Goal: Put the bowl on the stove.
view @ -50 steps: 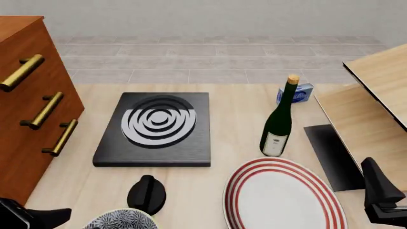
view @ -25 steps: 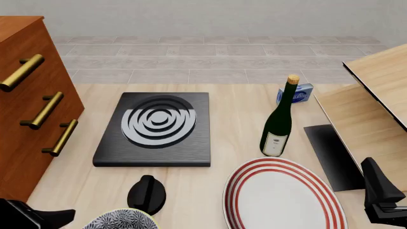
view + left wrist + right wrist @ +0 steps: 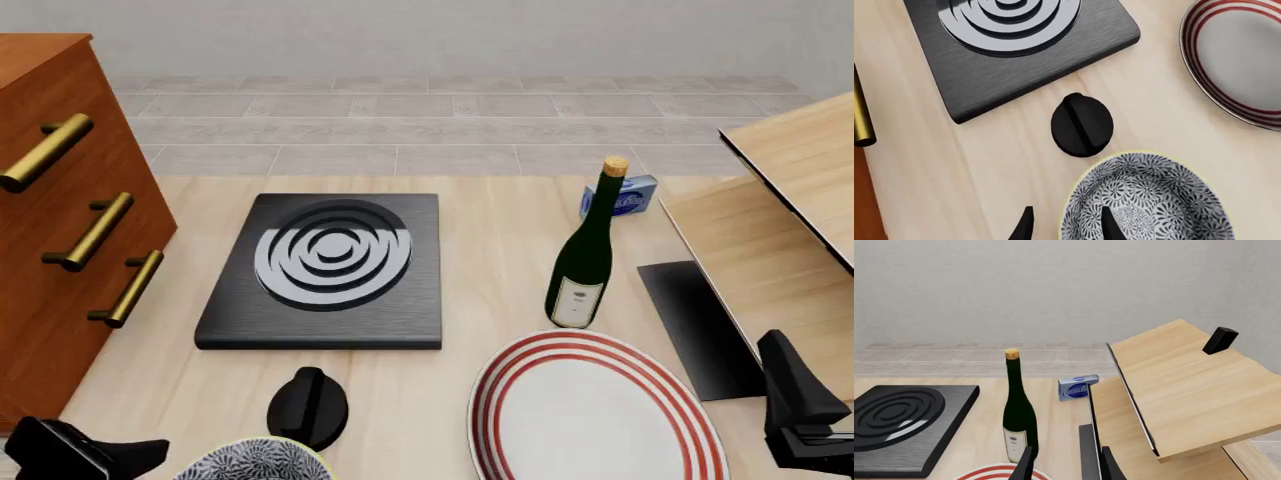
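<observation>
The bowl [image 3: 1151,202], blue-and-white floral with a pale rim, stands at the table's near edge; only its top shows in the front view [image 3: 254,463]. My left gripper [image 3: 1064,227] is open, with one finger outside the bowl's rim and the other over its inside. In the front view, only the left gripper's dark body [image 3: 83,452] shows, left of the bowl. The stove [image 3: 327,262] lies flat beyond the bowl, and also shows in the left wrist view [image 3: 1014,45]. My right gripper [image 3: 1066,467] is open and empty, low at the front right [image 3: 801,415].
A black knob [image 3: 307,405] lies between the bowl and the stove. A white plate with red rings [image 3: 594,410] lies right of the bowl. A green bottle [image 3: 583,262] and a blue box [image 3: 622,196] stand behind it. A wooden drawer cabinet [image 3: 67,220] stands at left, and wooden boards [image 3: 774,230] at right.
My left gripper has shifted a little to the right, toward the bowl. The right arm and all objects have not moved.
</observation>
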{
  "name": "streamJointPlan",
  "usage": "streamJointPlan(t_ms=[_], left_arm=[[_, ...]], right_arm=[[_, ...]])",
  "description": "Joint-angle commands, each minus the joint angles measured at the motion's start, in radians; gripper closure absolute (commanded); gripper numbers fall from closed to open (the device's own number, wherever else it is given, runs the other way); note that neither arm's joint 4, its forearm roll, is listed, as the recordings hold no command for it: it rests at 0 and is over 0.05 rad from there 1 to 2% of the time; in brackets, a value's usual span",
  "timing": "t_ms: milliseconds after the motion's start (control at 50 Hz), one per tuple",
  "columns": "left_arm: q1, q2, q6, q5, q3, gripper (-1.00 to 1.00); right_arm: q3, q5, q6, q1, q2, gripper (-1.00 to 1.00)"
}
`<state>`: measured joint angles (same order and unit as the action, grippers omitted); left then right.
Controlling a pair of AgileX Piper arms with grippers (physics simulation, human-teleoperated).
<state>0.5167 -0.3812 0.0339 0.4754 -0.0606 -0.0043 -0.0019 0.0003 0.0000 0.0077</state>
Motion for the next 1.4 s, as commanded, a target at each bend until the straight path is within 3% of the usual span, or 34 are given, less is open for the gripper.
streamJointPlan(t_ms=[20,840,1180,1200,1400], left_arm=[[-0.016,-0.069,-0.018,-0.093,0.034,-1.00],[-0.047,-0.231,-0.051,-0.259,0.060,-1.00],[-0.041,-0.216,-0.058,-0.254,0.060,-1.00],[-0.064,-0.229,-0.087,-0.275,0.060,1.00],[-0.050,-0.187,-0.084,-0.261,0.059,1.00]], right_arm=[[0.000,0.000,0.000,0.000,0.000,-1.00],[0.000,0.000,0.000,0.000,0.000,-1.00],[0.000,0.000,0.000,0.000,0.000,-1.00],[0.000,0.000,0.000,0.000,0.000,-1.00],[0.000,0.000,0.000,0.000,0.000,-1.00]])
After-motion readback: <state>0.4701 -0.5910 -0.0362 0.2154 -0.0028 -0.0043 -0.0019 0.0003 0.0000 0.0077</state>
